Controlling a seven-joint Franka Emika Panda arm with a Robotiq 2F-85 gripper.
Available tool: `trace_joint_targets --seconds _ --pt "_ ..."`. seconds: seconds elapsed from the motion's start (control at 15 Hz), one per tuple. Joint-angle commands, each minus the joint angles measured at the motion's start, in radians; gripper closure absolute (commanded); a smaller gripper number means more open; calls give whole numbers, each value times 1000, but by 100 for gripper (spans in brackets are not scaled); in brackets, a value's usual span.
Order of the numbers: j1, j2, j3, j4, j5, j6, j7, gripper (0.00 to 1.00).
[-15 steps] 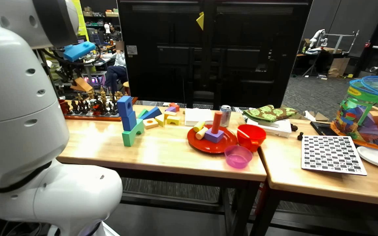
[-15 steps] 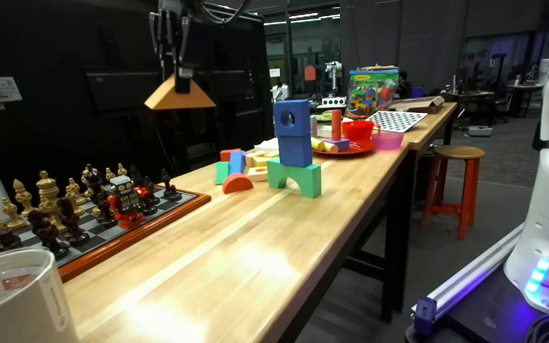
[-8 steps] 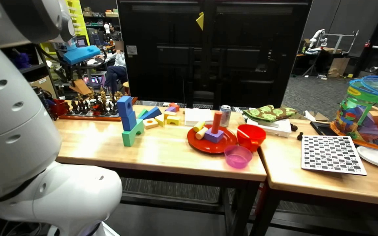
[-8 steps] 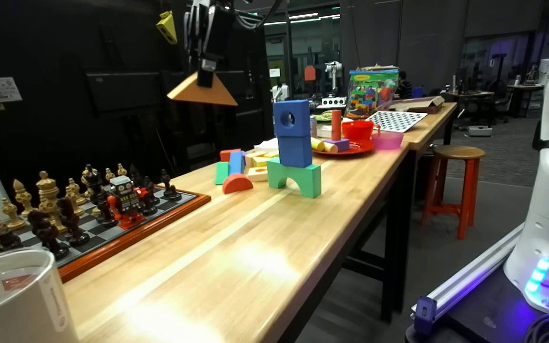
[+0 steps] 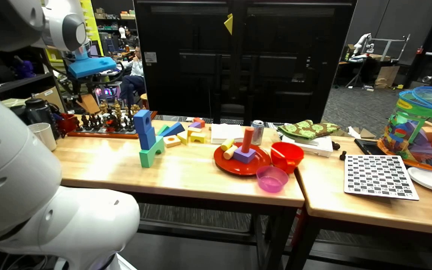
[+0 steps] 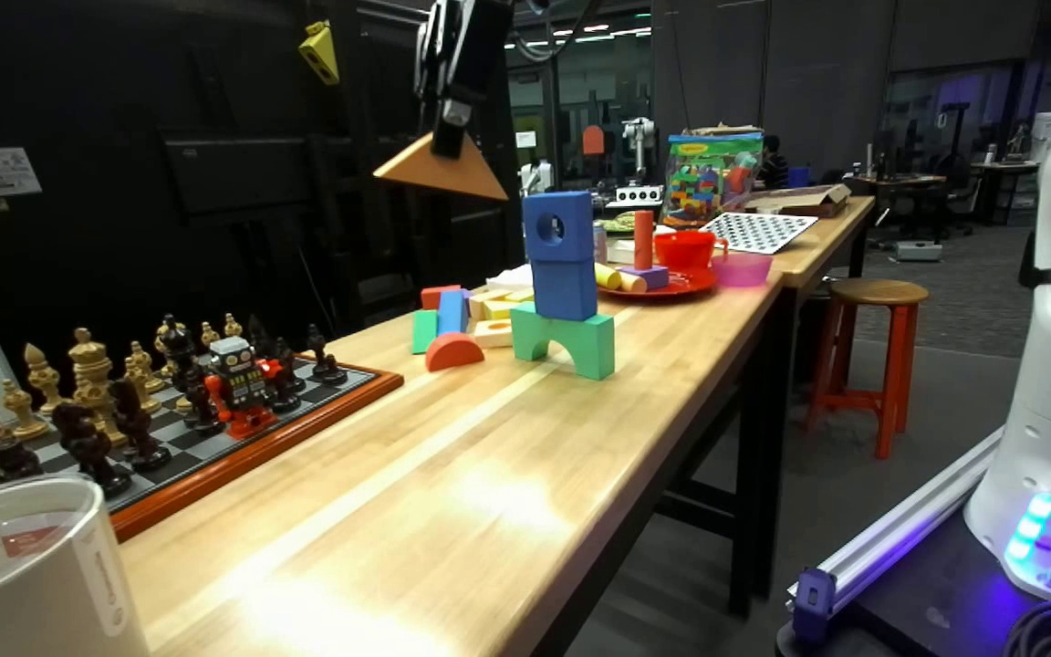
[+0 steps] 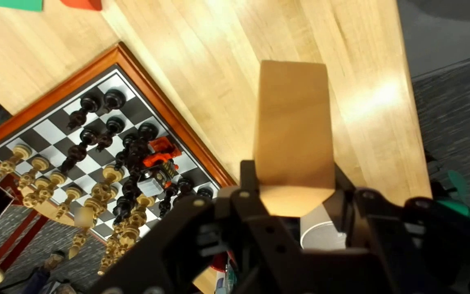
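- Orange triangular block [image 6: 443, 173] is held aloft, well above the tabletop [image 6: 489, 429]; no contact except with the jaws can be seen.
- The jaws are clenched on it: its two triangular sides are pinched near the peak, and the wide base is turned downward.
- The long axis is carried tilted rather than level; in an exterior view the right end of the base is held lower than the left.
- A stack is stood to the right, apart from the block in both exterior views: a blue block with a hole [image 6: 577, 219] on a plain blue block [image 6: 565, 292] on a green arch block [image 6: 594, 339].
- The peak is seen higher than the stack's top, but the gap in depth between them cannot be told; nor can it be told whether base and arch are lined up.
- A red half-round block [image 6: 454, 353] is laid near the arch, on its left.
- In the wrist view the chessboard [image 7: 169, 111] is seen to the left of the held block, and a white mug [image 7: 322, 232] is partly hidden behind the jaws.
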Motion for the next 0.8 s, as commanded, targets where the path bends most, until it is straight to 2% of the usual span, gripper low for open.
trace_joint_targets --seconds 0.0,0.33,0.73 --pt "28 -74 -35 -75 63 5 11 84" --pt "33 -135 -52 -166 100 82 66 84" --pt "87 -142 -36 -256 158 317 179 84"
